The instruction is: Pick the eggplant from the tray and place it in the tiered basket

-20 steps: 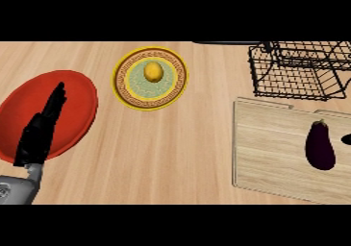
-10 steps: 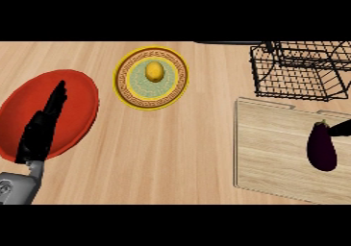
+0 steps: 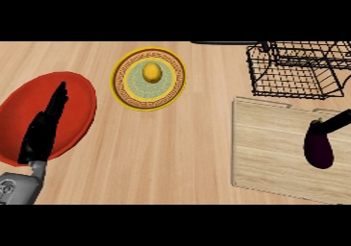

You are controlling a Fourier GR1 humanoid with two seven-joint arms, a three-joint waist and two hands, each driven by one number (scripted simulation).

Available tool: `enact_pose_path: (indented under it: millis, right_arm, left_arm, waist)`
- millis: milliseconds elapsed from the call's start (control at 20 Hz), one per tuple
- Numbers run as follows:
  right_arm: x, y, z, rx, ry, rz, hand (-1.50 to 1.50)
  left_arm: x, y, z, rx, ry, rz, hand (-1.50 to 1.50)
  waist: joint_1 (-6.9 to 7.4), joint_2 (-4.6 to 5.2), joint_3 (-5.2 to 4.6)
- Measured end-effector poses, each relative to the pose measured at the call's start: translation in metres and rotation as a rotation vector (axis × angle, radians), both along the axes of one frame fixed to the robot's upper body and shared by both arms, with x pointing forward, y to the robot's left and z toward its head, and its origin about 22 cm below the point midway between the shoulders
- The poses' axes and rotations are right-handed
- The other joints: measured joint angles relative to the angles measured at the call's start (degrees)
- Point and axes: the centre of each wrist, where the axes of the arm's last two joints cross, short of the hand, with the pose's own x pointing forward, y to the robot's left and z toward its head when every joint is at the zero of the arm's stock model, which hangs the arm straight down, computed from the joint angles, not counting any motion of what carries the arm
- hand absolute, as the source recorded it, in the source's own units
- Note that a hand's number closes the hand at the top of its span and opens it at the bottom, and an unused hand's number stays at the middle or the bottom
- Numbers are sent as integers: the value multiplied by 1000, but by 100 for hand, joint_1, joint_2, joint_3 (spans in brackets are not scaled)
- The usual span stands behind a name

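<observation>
A dark purple eggplant (image 3: 319, 150) lies lengthwise on the pale wooden tray (image 3: 270, 149) at the right. My right hand (image 3: 340, 120) comes in from the right edge with straight fingers, and their tips reach the eggplant's stem end; the rest of the hand is out of view. The black wire tiered basket (image 3: 300, 68) stands just behind the tray at the upper right. At the left, my left hand (image 3: 43, 129) rests open and flat over a red plate (image 3: 78, 103), holding nothing.
A yellow patterned plate (image 3: 128, 91) with a lemon (image 3: 152, 72) on it sits at the middle back. Bare wooden counter (image 3: 170, 153) lies between the red plate and the tray.
My right hand has moved further in from the right edge, up to the eggplant's stem end. The eggplant and my left hand have stayed in place.
</observation>
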Motion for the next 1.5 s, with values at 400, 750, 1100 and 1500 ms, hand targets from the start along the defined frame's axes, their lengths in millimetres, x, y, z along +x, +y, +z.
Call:
enact_pose_path:
  millis: [400, 750, 1100, 1500]
  right_arm:
    - [8, 19, -18, -51, 60, 21, -150]
    - [13, 34, -28, -108, 99, 40, -150]
    - [13, 43, -36, -107, 110, 27, -150]
    - [12, 44, -45, -88, 131, -14, -150]
  left_arm:
    - [0, 5, 1, 3, 0, 10, 0]
    - [-2, 9, 1, 3, 1, 14, 0]
    - [-3, 4, -6, -6, 5, 24, 0]
    - [-4, 7, -5, -3, -1, 20, 0]
  waist:
    - [-59, -19, 3]
    - [-73, -20, 7]
    - [-123, -19, 12]
    - [-103, -15, 15]
